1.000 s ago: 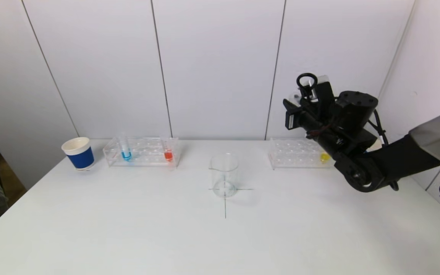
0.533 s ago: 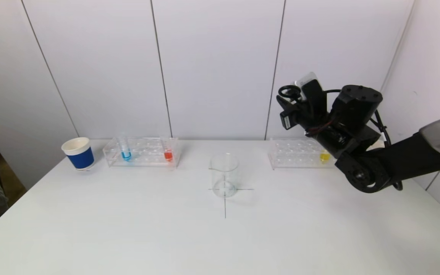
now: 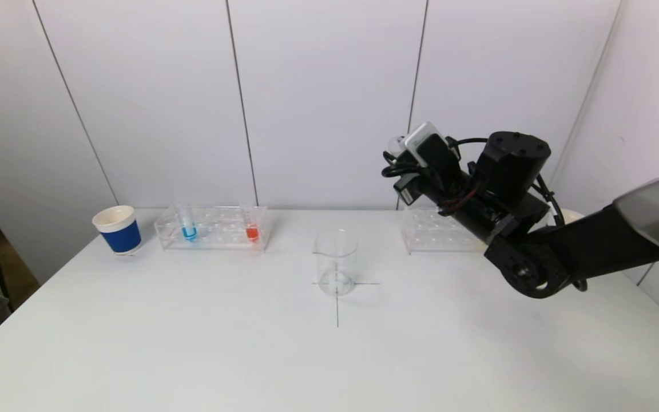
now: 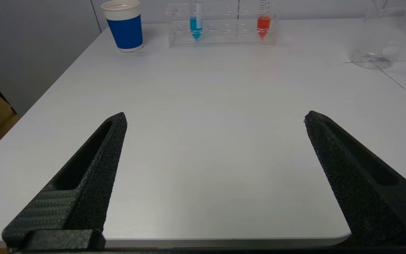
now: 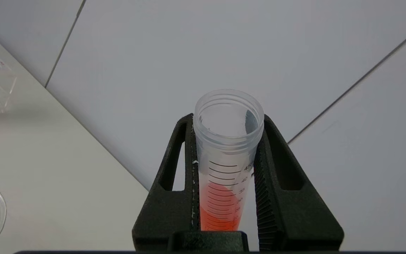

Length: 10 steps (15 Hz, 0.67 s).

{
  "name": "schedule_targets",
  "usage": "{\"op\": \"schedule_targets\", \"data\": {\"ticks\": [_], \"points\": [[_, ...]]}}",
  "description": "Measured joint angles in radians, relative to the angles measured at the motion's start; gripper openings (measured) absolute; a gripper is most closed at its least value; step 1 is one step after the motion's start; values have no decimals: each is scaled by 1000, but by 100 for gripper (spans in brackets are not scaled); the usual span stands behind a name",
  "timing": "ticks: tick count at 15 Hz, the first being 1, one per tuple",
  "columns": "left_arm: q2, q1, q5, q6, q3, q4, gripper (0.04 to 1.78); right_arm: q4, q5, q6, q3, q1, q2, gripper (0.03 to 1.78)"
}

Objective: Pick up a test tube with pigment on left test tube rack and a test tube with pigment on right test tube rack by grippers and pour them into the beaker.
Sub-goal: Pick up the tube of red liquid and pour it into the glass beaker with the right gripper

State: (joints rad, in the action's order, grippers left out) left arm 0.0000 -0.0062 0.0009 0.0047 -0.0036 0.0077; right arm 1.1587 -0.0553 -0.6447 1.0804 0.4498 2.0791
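My right gripper [image 3: 399,159] hangs in the air, above and to the right of the empty glass beaker [image 3: 336,262]. It is shut on a clear graduated test tube [image 5: 226,158] with orange-red pigment in its lower part; the open mouth sticks out past the fingertips [image 5: 189,121]. The left test tube rack [image 3: 212,228] holds a blue tube [image 3: 188,230] and a red tube [image 3: 252,231]. The arm partly covers the right test tube rack [image 3: 438,230]. My left gripper [image 4: 215,118] is open and empty, well above the table's near left edge, out of the head view.
A blue paper cup [image 3: 118,229] with a white rim stands left of the left rack. A thin cross is drawn on the white table [image 3: 249,343] under the beaker. The wall panels rise right behind both racks.
My right arm has swung left from over the right rack towards the beaker, carrying the tube and tipping it further over. Everything else stayed put.
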Motion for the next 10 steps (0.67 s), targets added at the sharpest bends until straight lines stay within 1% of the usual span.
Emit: {"op": "schedule_targets", "data": {"ticks": [2,7,10], "points": [[0,0,0,-1,0,0,176,2,-40,-31,5,3,11,49],[0,0,0,0,0,0,176,9,-121,-121,52,5,55,49],[0,0,0,0,0,0,176,20,-130,-148,78,11,86,49]]}}
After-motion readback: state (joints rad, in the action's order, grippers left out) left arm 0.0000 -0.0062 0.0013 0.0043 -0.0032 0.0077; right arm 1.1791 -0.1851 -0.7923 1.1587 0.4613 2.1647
